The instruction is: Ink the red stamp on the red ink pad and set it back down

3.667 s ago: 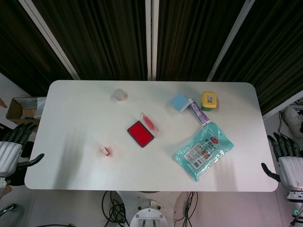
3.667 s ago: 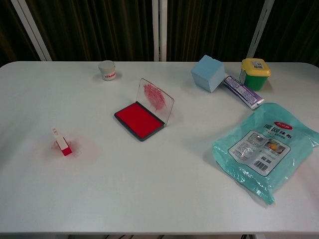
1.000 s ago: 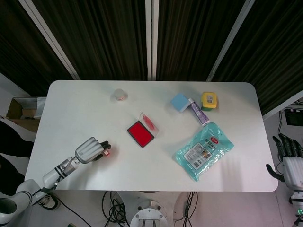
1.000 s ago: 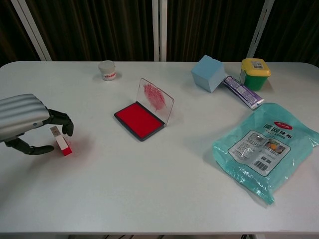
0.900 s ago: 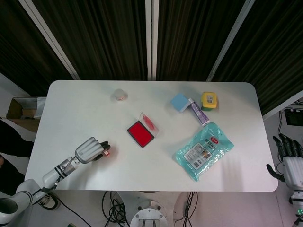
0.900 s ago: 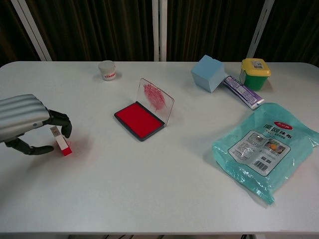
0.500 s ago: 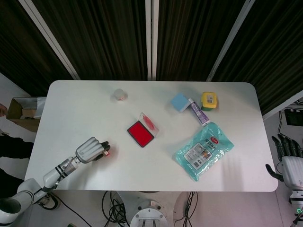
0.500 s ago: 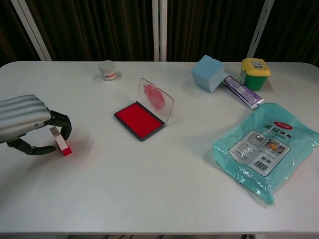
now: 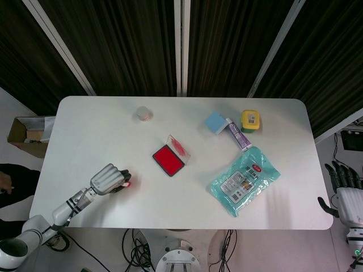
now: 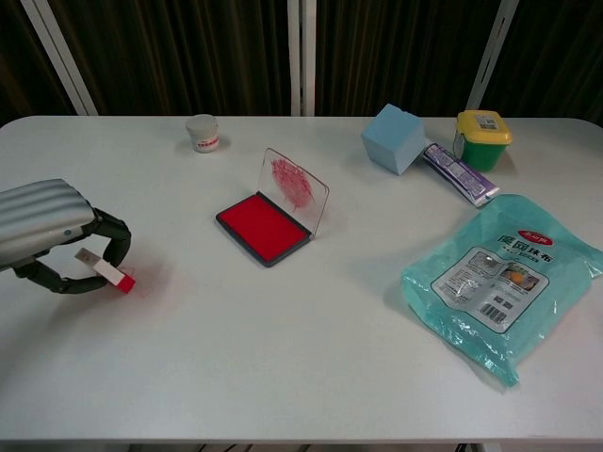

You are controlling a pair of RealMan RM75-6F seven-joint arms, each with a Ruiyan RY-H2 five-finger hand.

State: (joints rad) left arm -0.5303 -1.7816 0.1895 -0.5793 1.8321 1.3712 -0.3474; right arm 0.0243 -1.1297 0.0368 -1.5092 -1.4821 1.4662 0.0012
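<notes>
Left hand (image 10: 52, 240) pinched red stamp (image 10: 105, 268), stamp tilted, left of open red ink pad (image 10: 264, 226). Right hand (image 9: 345, 195) fingers spread, off desk (image 10: 301, 377).

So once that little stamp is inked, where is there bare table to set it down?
Bare table runs along the near edge between the left hand, which holds the red stamp, and the green bag, in front of the red ink pad. The far right is crowded: blue cube, tube, green jar.
</notes>
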